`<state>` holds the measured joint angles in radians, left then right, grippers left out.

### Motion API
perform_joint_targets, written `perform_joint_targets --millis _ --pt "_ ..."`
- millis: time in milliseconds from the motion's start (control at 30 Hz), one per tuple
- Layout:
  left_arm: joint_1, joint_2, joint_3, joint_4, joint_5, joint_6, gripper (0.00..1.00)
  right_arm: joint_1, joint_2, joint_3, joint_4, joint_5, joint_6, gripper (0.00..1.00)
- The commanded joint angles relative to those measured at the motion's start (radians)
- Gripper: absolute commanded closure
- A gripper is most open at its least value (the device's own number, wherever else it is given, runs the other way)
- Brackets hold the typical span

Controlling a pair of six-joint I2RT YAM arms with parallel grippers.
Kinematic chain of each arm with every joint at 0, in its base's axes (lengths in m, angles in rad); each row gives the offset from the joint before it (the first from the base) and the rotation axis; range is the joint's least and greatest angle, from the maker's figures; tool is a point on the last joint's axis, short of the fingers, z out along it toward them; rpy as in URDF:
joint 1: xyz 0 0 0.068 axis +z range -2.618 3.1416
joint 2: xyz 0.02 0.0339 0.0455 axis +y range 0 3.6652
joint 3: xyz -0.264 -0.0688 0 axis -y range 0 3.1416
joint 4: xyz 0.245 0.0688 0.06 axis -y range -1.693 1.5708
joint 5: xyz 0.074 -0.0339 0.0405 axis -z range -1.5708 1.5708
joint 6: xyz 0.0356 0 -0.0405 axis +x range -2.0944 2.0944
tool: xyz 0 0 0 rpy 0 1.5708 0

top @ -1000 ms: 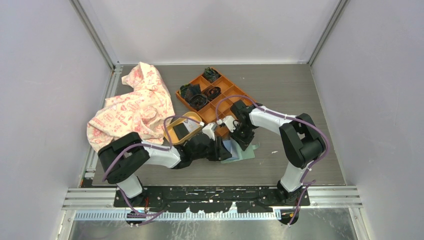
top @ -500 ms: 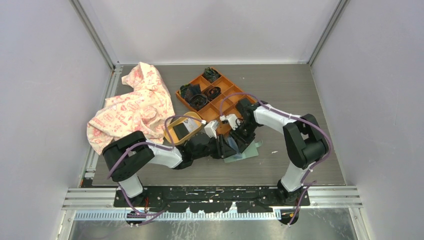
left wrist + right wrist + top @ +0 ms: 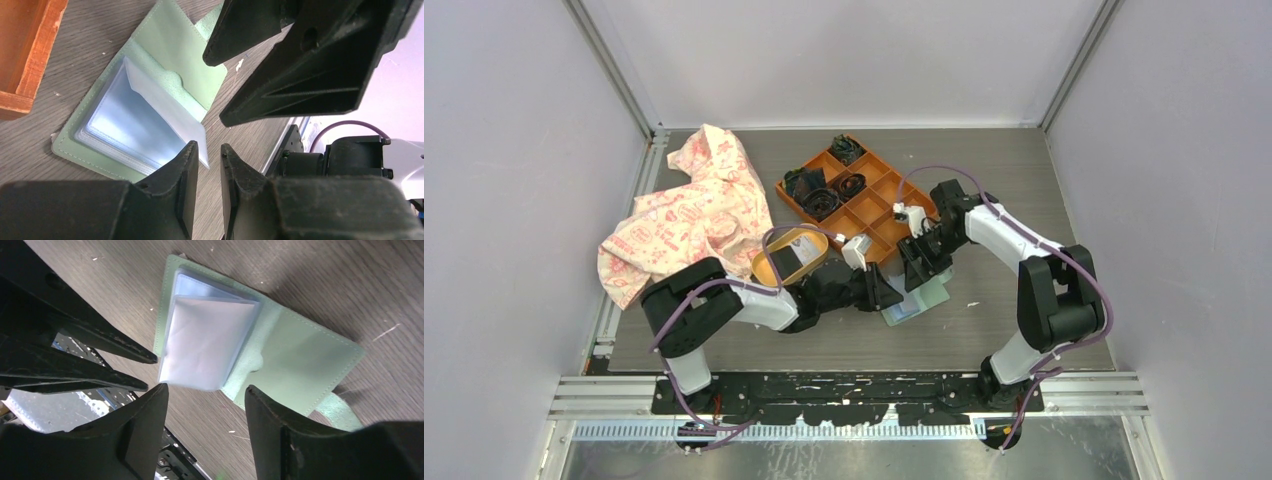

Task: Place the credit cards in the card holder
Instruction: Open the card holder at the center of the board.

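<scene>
Seen from above, the left hand (image 3: 892, 294) and right hand (image 3: 917, 278) hide part of the card holder (image 3: 924, 303). The left wrist view's edge cuts off the orange tray (image 3: 20, 60). Its dark contents (image 3: 822, 200) are out of that view.

A crumpled cream cloth printed with pink-red patterns (image 3: 689, 215) lies at the upper left of the grey wood-grain tabletop (image 3: 1014, 190). To its right, at upper centre, sits an orange twelve-compartment tray (image 3: 879, 193) with dark coiled items (image 3: 822, 203) in its upper-left compartments. A yellow oval dish (image 3: 762, 270) rests just below-left of the tray.
</scene>
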<state>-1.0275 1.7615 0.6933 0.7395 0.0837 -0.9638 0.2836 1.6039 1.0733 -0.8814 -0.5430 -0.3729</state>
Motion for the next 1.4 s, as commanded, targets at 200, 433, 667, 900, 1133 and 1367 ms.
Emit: perform_joint_targets --millis 200,433,667,900,1133,1367 --pt "-0.003 -0.057 -0.075 0.079 -0.065 0.024 0.71 0.046 0.066 0.004 0.022 0.008 0.028 0.40" --pt "-0.003 -0.001 -0.084 0.132 -0.064 -0.082 0.62 0.060 0.135 0.023 0.020 0.078 0.042 0.71" --pt "-0.002 0.036 -0.067 0.133 -0.076 -0.108 0.58 0.060 0.169 0.028 0.016 0.111 0.041 0.80" --pt "-0.002 0.057 -0.063 0.127 -0.106 -0.154 0.56 0.061 0.182 0.031 0.011 0.125 0.040 0.80" --pt "-0.016 0.027 -0.088 0.155 -0.125 -0.184 0.57 0.061 0.187 0.034 0.000 0.123 0.034 0.80" --pt "-0.037 -0.057 -0.128 0.123 -0.181 -0.200 0.58 0.052 0.072 0.044 -0.031 0.066 -0.012 0.70"
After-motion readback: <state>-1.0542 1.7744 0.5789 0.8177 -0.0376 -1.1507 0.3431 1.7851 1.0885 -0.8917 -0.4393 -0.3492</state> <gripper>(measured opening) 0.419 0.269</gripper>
